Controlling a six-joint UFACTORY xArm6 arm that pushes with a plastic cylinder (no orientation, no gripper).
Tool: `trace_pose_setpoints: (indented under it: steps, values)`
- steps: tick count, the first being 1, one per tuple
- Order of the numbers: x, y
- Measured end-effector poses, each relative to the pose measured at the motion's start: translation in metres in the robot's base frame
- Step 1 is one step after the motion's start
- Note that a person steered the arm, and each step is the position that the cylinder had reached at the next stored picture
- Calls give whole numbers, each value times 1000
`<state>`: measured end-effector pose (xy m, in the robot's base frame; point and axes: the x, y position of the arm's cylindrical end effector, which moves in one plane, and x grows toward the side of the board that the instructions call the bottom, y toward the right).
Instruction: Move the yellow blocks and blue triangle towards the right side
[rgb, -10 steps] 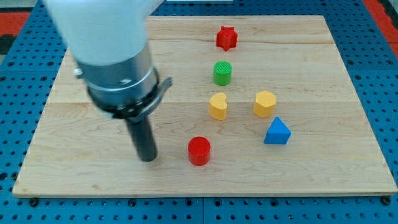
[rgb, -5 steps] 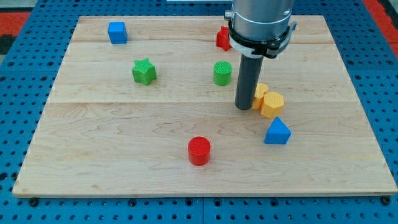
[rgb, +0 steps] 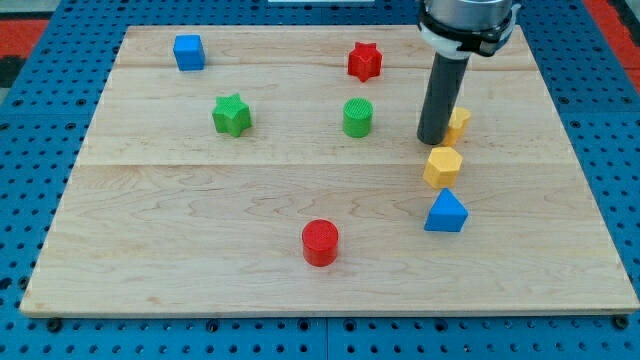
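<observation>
My tip (rgb: 433, 139) rests on the board at the view's right of centre. A yellow block (rgb: 459, 123) of unclear shape sits just right of the rod, touching it or nearly so, partly hidden by it. A yellow hexagon block (rgb: 442, 166) lies just below the tip, a small gap apart. The blue triangle (rgb: 446, 212) lies below the hexagon, close to it.
A green cylinder (rgb: 358, 117) stands left of the tip. A red star (rgb: 365, 61) is at the top centre. A green star (rgb: 231, 114) and a blue cube (rgb: 188, 51) are on the left. A red cylinder (rgb: 321, 242) is near the bottom centre. The wooden board (rgb: 150, 250) sits on blue pegboard.
My tip has moved right and up the view. The partly hidden yellow block went right and up with it, away from the hexagon. The hexagon and blue triangle stayed about where they were.
</observation>
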<state>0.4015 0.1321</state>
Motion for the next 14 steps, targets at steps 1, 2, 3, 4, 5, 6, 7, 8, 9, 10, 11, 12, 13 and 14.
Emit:
trace_pose_setpoints:
  steps: [1,2,3,4,5,6,7,8,9,10,11,12,13,14]
  values:
    - [6,-5]
    - [34,-13]
    - [38,13]
    - [39,-4]
    - [50,-46]
    - [86,-44]
    - [107,-29]
    - [123,4]
    - [143,14]
    - [164,-11]
    - [186,-61]
    - [188,-97]
    - [162,-102]
    - [104,-100]
